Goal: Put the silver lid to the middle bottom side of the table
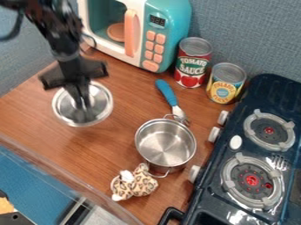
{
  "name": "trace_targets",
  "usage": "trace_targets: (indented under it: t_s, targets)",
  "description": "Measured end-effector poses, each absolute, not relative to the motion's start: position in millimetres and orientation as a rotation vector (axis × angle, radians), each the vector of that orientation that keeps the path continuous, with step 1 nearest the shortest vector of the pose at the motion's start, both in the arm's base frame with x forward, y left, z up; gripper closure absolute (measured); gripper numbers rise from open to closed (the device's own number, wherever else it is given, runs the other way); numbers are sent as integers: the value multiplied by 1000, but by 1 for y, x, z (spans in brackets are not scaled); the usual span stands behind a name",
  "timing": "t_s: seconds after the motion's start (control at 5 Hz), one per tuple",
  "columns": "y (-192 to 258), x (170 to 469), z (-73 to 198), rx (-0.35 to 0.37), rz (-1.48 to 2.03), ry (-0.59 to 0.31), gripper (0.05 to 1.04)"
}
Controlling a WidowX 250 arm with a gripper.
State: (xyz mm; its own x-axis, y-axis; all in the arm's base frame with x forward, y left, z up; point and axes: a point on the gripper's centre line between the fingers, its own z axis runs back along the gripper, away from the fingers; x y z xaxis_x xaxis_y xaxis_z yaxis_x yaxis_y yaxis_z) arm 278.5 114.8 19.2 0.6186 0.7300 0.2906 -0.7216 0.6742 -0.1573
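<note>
Presently seeing, in the camera view, the black pincer (84, 105) hanging over the silver lid (102, 100), at the left of the wooden table (111, 151). Finding the lid held up round and shiny directly under the pincer, showing its rim on all sides of it. Seeing the pincer grasping the lid.

Up and to the right of the pincer, noticing the teal and white toy microwave (167, 22), bearing orange buttons, an orange handle and a small dark display with digits. Further right of the pincer, spotting two cans standing upright side by side: a red one (192, 61), wearing a printed label with large lettering and a tomato picture, and a yellow one (225, 83), wearing a printed label with smaller lettering.

Between the pincer and those cans, seeing a blue-handled utensil (166, 92) pointing its metal end towards the steel pot (166, 143). Finding that pot standing lower and to the right of the pincer, with the leopard-spotted plush toy (143, 182) lying just beside it, nearer the table's bottom edge. Well to the right of the pincer, viewing the dark toy stove (206, 200), carrying two grey burners and pale knobs.
</note>
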Motion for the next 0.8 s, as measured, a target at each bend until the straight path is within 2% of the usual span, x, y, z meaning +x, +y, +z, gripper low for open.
trace_targets:
  t_s: [0.2,0.6,0.8]
  targets:
    - [97,270,5,-7,791,-339,1033]
    - [96,265,-27,61,759,-314,1033]
    - [98,263,-29,72,750,-314,1010]
